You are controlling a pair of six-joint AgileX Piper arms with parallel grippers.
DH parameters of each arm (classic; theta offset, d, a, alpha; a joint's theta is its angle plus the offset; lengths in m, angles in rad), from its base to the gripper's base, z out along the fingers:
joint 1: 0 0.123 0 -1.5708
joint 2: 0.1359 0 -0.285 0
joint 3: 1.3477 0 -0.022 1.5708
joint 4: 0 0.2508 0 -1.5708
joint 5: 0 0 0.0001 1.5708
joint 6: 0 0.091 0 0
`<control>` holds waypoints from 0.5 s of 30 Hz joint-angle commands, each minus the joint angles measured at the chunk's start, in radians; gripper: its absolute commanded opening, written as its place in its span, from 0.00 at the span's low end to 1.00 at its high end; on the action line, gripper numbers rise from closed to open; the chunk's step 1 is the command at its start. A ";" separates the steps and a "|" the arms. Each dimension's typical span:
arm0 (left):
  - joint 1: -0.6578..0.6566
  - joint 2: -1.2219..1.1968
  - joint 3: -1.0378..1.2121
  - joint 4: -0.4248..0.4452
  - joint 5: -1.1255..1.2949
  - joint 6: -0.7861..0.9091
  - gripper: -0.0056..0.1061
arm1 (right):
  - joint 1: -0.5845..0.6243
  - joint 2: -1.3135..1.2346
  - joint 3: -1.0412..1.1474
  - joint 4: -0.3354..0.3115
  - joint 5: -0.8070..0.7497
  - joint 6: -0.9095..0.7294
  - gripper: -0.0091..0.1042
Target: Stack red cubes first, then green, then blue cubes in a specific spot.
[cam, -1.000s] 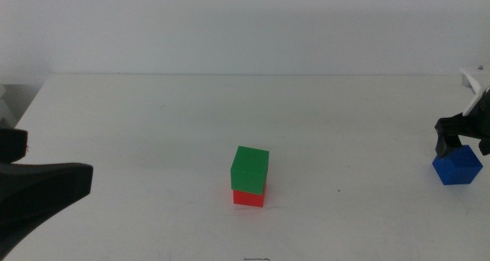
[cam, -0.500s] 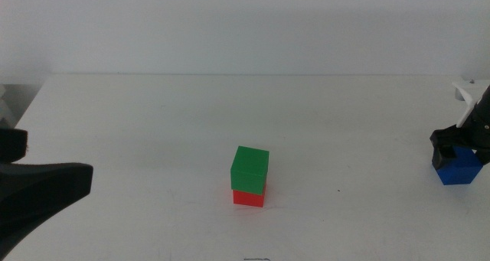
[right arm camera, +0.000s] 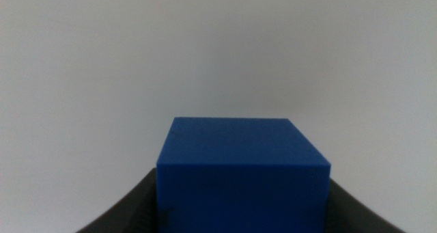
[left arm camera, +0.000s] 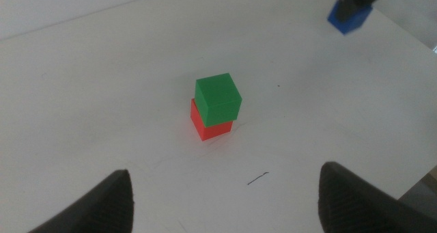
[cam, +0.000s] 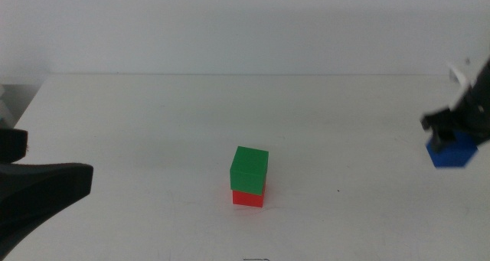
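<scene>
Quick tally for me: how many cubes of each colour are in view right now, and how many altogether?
Red cube: 1, at the bottom of the stack
Green cube: 1, on top of the red
Blue cube: 1, held in the right gripper, apart from the stack
Total: 3 cubes

Middle view: set high, facing forward and down across the white table [cam: 153, 123]; left wrist view: angled down from closer in, sharing the green cube [cam: 249, 168] stack. Right wrist view: very close behind the blue cube [right arm camera: 242, 175], pointing steeply down.
</scene>
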 commanded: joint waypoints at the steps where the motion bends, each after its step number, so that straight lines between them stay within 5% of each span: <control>1: 0.002 0.008 -0.023 -0.011 -0.064 -0.002 0.87 | 0.065 -0.140 -0.058 -0.007 0.069 0.147 0.07; 6: 0.002 0.008 -0.023 -0.012 -0.064 -0.002 0.87 | 0.257 -0.181 -0.192 -0.093 0.324 0.451 0.07; 9: 0.002 0.008 -0.023 -0.012 -0.064 -0.002 0.87 | 0.394 -0.165 -0.235 -0.159 0.330 0.587 0.07; 15: 0.002 0.008 -0.023 -0.012 -0.064 -0.002 0.87 | 0.637 -0.103 -0.337 -0.155 0.330 0.722 0.07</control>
